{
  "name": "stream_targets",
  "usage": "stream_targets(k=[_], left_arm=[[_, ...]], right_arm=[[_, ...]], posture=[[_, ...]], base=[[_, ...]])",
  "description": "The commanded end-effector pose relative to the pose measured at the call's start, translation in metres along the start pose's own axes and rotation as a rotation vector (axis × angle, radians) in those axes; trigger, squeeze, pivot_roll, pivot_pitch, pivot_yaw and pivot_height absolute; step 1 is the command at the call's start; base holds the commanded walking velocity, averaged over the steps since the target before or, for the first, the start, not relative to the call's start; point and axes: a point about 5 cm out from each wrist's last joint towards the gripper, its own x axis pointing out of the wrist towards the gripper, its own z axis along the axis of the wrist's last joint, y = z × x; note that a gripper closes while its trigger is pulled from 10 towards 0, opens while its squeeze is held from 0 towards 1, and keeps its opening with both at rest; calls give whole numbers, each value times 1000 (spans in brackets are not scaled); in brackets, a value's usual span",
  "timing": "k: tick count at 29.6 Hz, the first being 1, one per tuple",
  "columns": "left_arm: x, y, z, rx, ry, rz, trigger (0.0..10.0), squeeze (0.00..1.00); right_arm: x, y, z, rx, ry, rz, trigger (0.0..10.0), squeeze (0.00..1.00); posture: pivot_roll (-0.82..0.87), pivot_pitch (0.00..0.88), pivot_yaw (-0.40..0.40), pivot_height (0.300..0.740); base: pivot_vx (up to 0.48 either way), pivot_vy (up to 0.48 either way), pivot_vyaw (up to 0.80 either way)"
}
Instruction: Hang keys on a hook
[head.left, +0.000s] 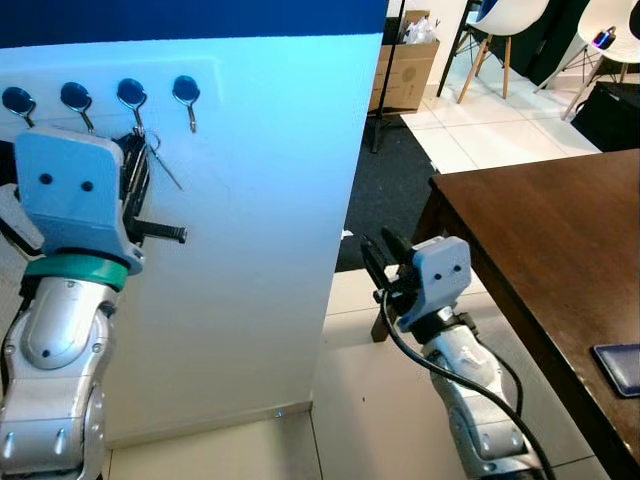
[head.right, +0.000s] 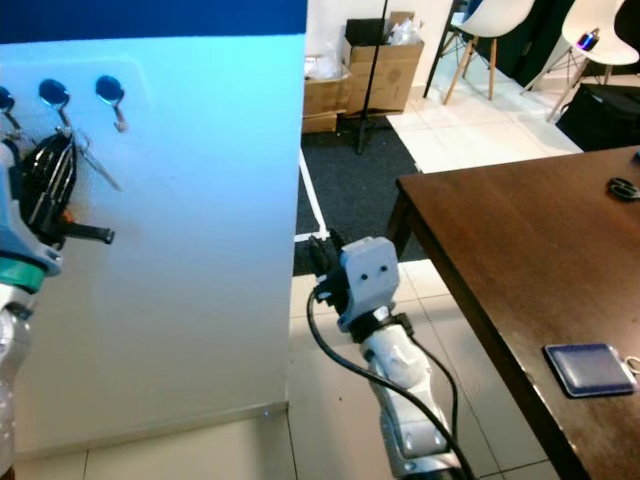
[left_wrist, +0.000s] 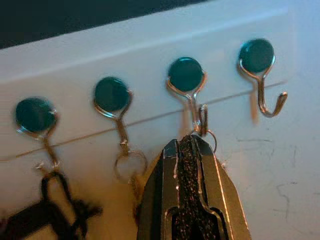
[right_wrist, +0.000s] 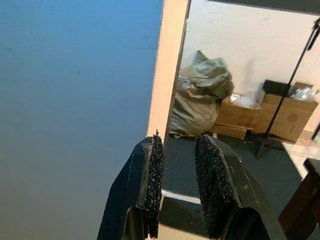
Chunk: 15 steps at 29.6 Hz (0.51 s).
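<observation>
four hooks (left_wrist: 186, 80) above closed left fingers (left_wrist: 192, 155)

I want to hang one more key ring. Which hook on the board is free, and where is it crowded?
The rightmost hook is bare, with plain white board beside and below it. The three hooks left of it are crowded: each carries a ring or a dark cord, and the left tool, closed, sits under the third hook.

No legible text, labels, brands, nos. or signs anywhere. The brown cardboard box (head.left: 405, 72) at approx. 1 o'clock shows faint dark print on its side, too small & blurred to read. The dark blue flat rectangular item (head.right: 588, 368) on the dark brown wooden table (head.right: 520, 250), at approx. 4 o'clock, has no readable marks.
</observation>
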Motion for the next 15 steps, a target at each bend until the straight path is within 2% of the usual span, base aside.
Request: stream_targets(k=[1, 2, 3, 5, 9, 13, 15], left_arm=[[-12, -11, -6, -62, 56, -147, 10000, 0], [-12, -11, -6, -62, 56, -147, 10000, 0], [-18, -17, -8, -90, 79, -214, 10000, 0], [-21, -19, -12, -93, 94, -237, 10000, 0], [-21, -20, -14, -96, 101, -226, 10000, 0], [-19, -14, -12, -98, 91, -181, 10000, 0], [-7, 2, -2, -89, 44, -94, 10000, 0]], right_arm=[[2, -9, -6, 23, 32, -8, 10000, 0], [2, -9, -6, 23, 32, -8, 10000, 0], [5, -11, -8, 28, 43, -7, 10000, 0], [10, -11, -9, 27, 47, -2, 10000, 0], [15, -10, -11, 28, 53, 3, 10000, 0], [20, -11, -17, 39, 89, -10, 10000, 0], [20, -8, -17, 48, 98, -10, 10000, 0]], posture=[[-33, 58, 20, 740], [-33, 58, 20, 740], [-33, 58, 20, 740], [-36, 61, 17, 740], [-36, 61, 8, 740], [-26, 61, -2, 740], [-24, 65, -4, 740]], base=[[0, 0, 0], [0, 0, 0], [0, 0, 0], [0, 0, 0], [0, 0, 0], [0, 0, 0], [0, 0, 0]])
